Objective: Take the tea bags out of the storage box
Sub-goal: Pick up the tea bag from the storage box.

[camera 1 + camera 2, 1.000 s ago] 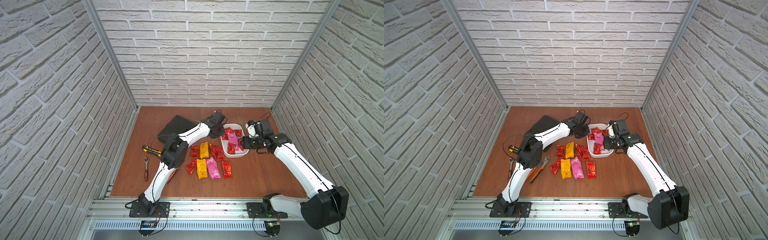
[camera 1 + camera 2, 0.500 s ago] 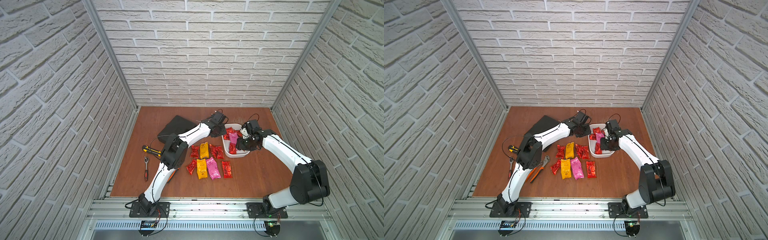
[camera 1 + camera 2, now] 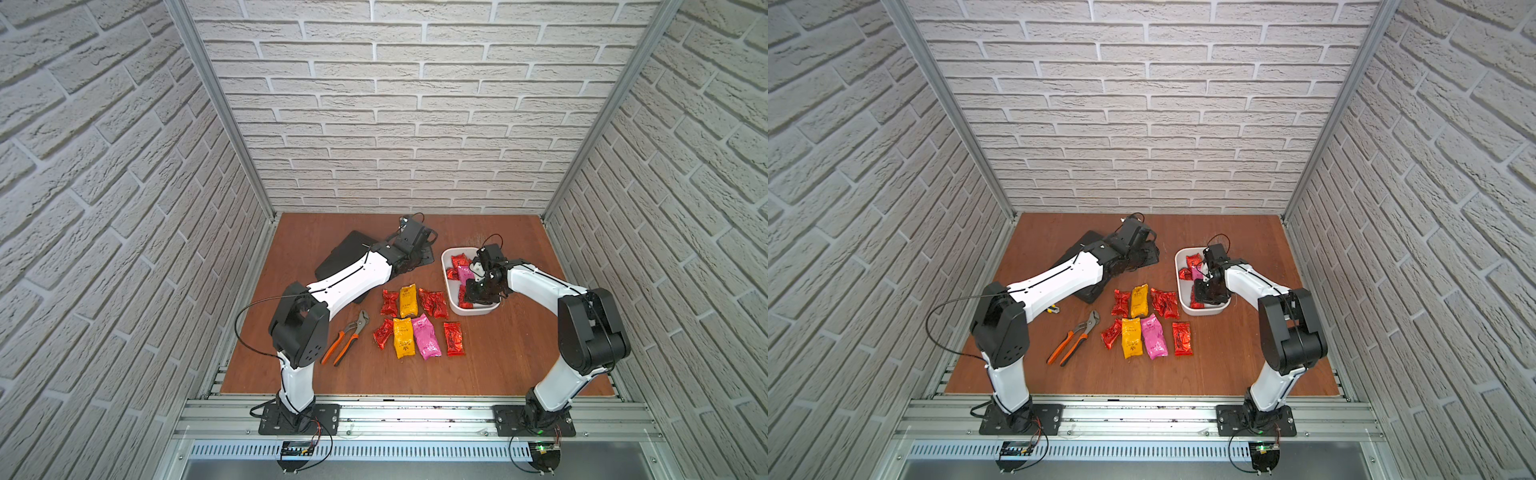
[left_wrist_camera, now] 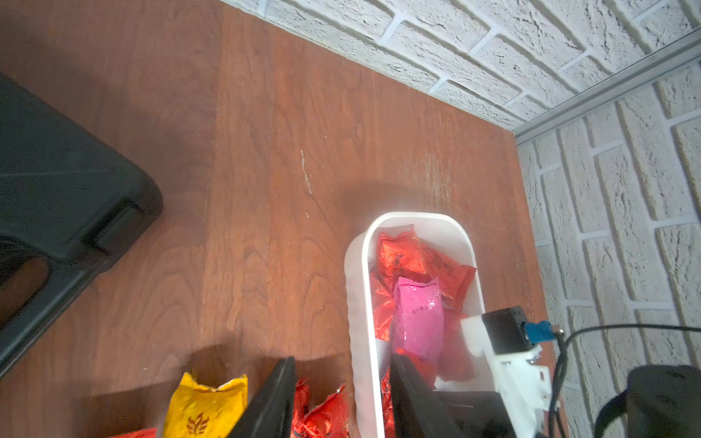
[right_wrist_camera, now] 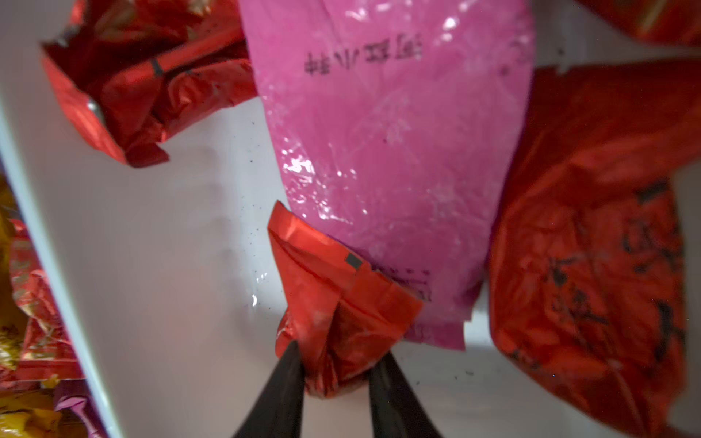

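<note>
- Just now, the right fingers squeezed shut on a small crinkly red foil tea bag inside the white plastic storage box, so it looked ready to lift out.
- The left fingers had opened, empty, over the brown wooden tabletop near the box.

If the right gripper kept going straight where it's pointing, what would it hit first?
The red tea bag the right gripper is pinching; just past that, the pink tea bag, though depth is unclear.
</note>
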{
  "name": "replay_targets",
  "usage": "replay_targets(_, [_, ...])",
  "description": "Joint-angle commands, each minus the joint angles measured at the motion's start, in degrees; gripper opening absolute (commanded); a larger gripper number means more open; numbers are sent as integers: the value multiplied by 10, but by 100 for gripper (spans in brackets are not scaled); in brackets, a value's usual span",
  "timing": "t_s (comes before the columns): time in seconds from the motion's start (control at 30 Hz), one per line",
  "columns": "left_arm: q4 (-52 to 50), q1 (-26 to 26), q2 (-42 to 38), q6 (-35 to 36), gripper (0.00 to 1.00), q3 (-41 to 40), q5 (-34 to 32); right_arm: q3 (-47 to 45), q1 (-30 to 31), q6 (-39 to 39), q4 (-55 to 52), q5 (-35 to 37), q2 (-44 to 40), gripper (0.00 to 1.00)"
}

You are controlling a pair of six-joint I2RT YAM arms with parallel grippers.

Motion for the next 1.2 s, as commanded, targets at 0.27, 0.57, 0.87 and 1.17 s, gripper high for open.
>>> replay_targets(0.27, [23,22,-74,-9,46,-95,-48,25,-2,-26,-45,20,-85,6])
replay_targets(0.57, [25,38,-111,-30,46,-129,-82,61,4,-14,-83,-26,-162,3])
replay_targets(0.87, [7,62,-160,-72,46,-185,-117,153,86,43,-52,-50,-90,3])
replay_targets(1.17, [-5,67,-203,-80,46,-228,-139,321,142,87,-54,-56,107,3])
